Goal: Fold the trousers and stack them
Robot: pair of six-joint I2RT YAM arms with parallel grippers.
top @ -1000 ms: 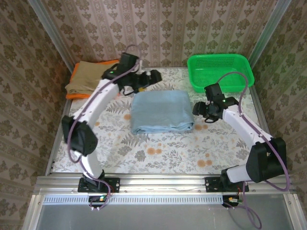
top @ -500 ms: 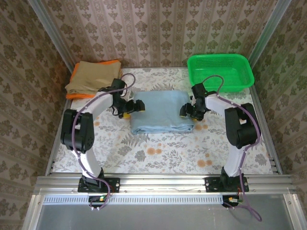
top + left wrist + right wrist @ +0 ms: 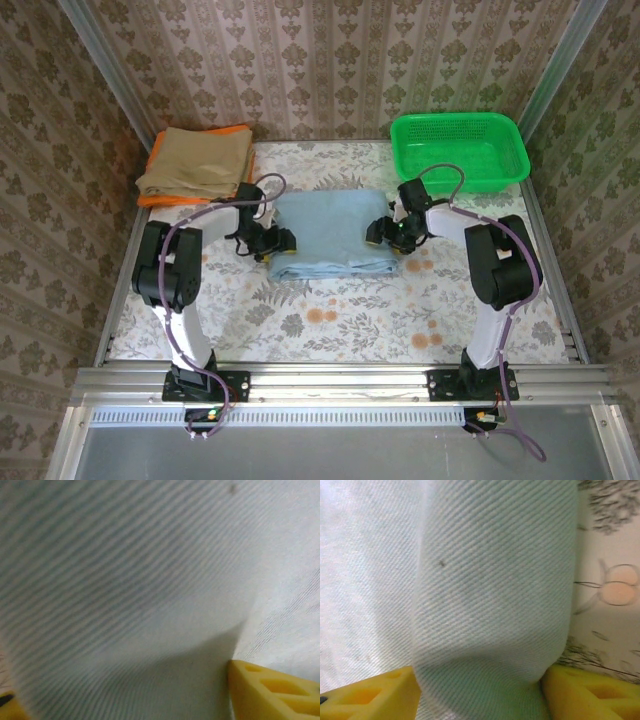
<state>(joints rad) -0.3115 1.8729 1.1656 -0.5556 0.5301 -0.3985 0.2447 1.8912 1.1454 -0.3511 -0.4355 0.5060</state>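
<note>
The light blue trousers (image 3: 330, 232) lie folded into a rectangle in the middle of the table. My left gripper (image 3: 272, 243) is low at their left edge. In the left wrist view a fold of the trousers (image 3: 125, 580) fills the gap of the left gripper (image 3: 135, 700), up against the yellow finger (image 3: 272, 692), and it is closing on the cloth. My right gripper (image 3: 385, 232) is at the trousers' right edge. In the right wrist view a thick roll of the trousers (image 3: 490, 580) lies in the part-open right gripper (image 3: 480, 695) between both yellow fingers (image 3: 370, 695).
Tan trousers (image 3: 195, 162) lie folded on an orange cloth (image 3: 158, 200) at the back left corner. A green basket (image 3: 455, 119) stands at the back right. Floral tabletop (image 3: 330, 320) lies bare in front of the blue trousers. Patterned walls close in three sides.
Both arms came down to the trousers' left and right edges. The left jaws went from wide open to closing on the cloth's edge.
</note>
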